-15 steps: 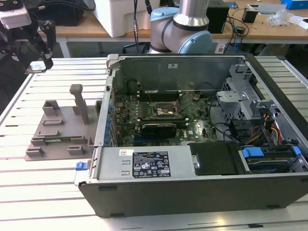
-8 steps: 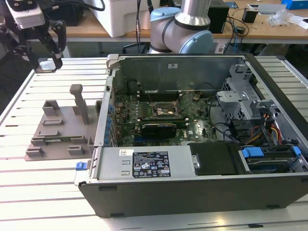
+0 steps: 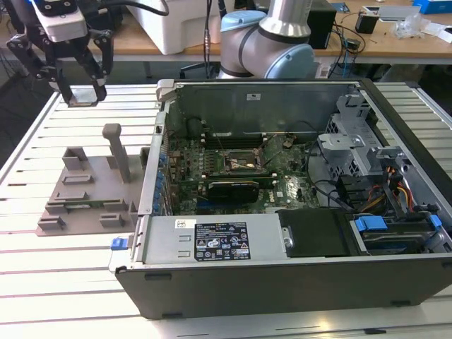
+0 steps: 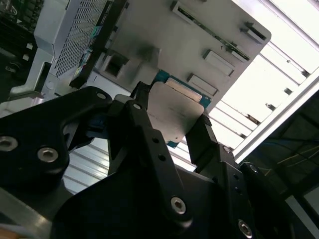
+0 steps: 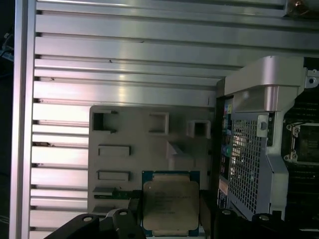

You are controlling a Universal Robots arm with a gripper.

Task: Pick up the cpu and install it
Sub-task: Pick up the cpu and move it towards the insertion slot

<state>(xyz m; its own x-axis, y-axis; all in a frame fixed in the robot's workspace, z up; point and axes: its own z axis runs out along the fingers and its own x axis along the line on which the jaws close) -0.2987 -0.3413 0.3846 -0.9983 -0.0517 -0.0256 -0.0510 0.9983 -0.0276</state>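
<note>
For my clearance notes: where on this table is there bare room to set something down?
Bare table slats run at the exterior view's lower left, bordered by the grey tray and the computer case, and between the tray and the far edge, under the gripper holding the cpu. Inside the case is crowded with boards and cables.

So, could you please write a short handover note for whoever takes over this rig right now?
Gripper: shut on the cpu, raised above the table near the grey tray.
Done: the cpu is picked up and held by its edges.
Left: the cpu is not yet in the socket inside the open computer case, which lies to the exterior view's right of the gripper.
</note>
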